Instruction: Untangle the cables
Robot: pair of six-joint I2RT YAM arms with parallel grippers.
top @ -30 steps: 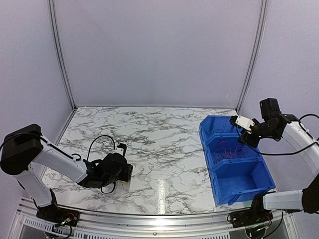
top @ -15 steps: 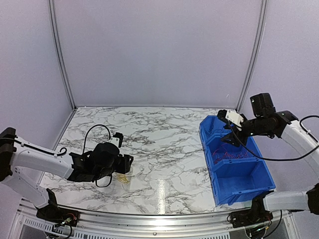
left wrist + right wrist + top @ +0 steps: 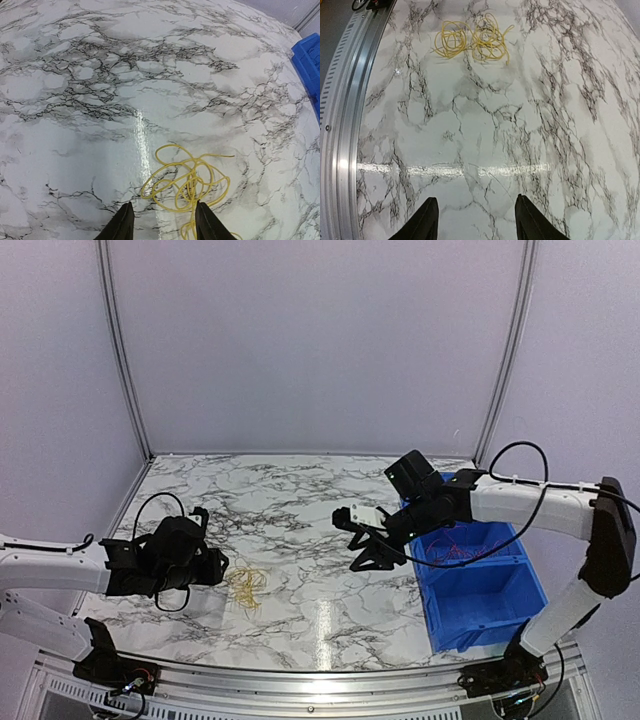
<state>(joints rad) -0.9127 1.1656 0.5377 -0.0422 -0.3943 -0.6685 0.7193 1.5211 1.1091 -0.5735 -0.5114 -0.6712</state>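
Where the two arms are bolted along its near edge, the surface (image 3: pixel 300 500) is a white slab veined in grey and black, glossy enough to carry a bright streak of glare near the middle.

Item: rail (image 3: pixel 300 680), ribbed aluminium, running the full near edge.

Item: bin (image 3: pixel 480 600), blue plastic, divided into compartments, standing along the right edge from near the far-right corner down toward the near-right corner. No writing can be made out on it.

Item: right arm (image 3: pixel 520 502), white links with black joints, reaching from the right edge across the bin toward the centre of the surface. A white block (image 3: pixel 365 515) sits at its wrist end; any marking on it is too small to read. The right jaws stand well apart with nothing between them, over bare surface just left of the bin.

Item: left arm (image 3: pixel 60 565), same make-up, lying low along the left edge and pointing inward. The left jaws are parted and clamp nothing; the wrist view shows their dark tips either side of the nearest yellow loops, though contact cannot be judged.

Item: cables, two lots, well apart.
- yellow cable (image 3: pixel 187 185), one thin wire in a loose heap of overlapping loops, lying flat on the surface closer to the near-left corner than to any other, just right of the left jaws.
- red cables (image 3: pixel 465 554), a thin tangle in a middle compartment of the bin, partly hidden by the right arm.
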